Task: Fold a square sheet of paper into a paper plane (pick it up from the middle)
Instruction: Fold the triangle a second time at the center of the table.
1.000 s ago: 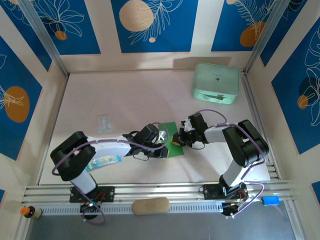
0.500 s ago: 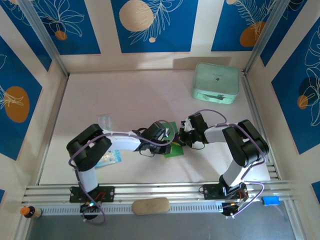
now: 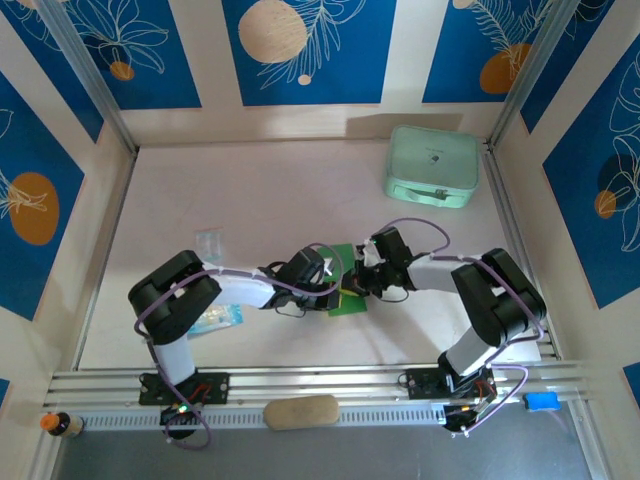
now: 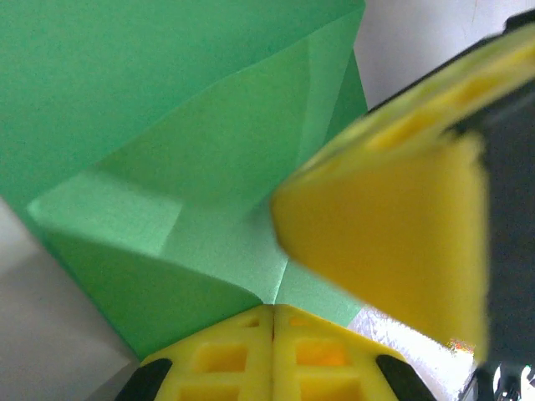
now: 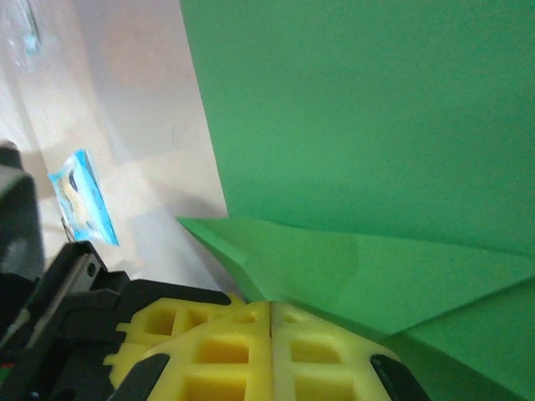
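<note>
Where the yellow pads of the left gripper (image 4: 273, 313) meet at the bottom of its wrist view, they press flat together with only a seam between them, pinching a folded corner of the sheet of paper (image 4: 159, 92). The right gripper (image 5: 272, 309) is likewise closed tight on the green sheet, its pads nipping a creased flap. One right finger (image 4: 393, 234) looms blurred at 3 o'clock in the left wrist view, covering part of the paper. From above, both grippers crowd over the sheet near the middle of the table (image 3: 250, 190), so just a strip at 12 o'clock and a corner at 6 o'clock show; the folds cannot be read there. Beyond the paper, a mint case (image 3: 432, 165) sits at 1 o'clock near the far right corner. A clear packet (image 3: 209, 243) lies at 9 o'clock and a blue packet (image 3: 218, 318) at 8 o'clock, half hidden beneath the left arm. A tan oblong thing (image 3: 300, 411) lies on the near rail at 6 o'clock.
</note>
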You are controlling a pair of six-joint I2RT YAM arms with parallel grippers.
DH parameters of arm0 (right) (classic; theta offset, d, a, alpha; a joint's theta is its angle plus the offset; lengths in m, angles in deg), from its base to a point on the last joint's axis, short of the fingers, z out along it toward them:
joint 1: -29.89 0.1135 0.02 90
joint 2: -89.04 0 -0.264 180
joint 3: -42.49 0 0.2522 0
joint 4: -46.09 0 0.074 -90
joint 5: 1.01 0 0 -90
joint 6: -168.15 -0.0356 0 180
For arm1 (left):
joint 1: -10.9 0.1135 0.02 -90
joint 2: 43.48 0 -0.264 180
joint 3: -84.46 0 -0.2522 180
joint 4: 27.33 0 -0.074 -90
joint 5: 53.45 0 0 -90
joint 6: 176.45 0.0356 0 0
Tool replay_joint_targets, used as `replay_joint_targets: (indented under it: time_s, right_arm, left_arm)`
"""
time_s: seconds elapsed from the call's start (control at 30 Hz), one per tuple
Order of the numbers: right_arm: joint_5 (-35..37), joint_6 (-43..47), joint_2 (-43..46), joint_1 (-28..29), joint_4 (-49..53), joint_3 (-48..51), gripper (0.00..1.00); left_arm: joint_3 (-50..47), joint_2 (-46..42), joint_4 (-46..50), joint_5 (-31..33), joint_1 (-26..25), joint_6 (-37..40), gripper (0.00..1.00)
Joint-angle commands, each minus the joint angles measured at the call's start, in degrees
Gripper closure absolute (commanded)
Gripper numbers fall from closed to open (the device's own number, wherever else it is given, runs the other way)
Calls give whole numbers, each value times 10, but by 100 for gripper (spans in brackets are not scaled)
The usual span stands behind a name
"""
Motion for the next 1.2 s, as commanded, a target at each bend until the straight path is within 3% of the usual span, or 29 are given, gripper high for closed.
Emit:
replay_joint_targets:
  time_s: [0.0,0.1,0.27,0.9,1.17]
  right_arm:
    - [18,12,-29,15,15,1,100]
    - [54,3,-49,-7,26,15,100]
    - [25,6,-45,-50,-2,19,100]
    - [40,38,-45,-134,17,-30,100]
    - [47,36,15,-140,11,-26,100]
  left_arm:
    - [-20,16,46,5,1,-6,99]
    - [-24,15,41,5,2,-7,100]
    - [-24,21,37,-2,2,-6,100]
    - [-31,35,15,-21,2,-13,100]
    - [-32,32,15,-20,1,-13,100]
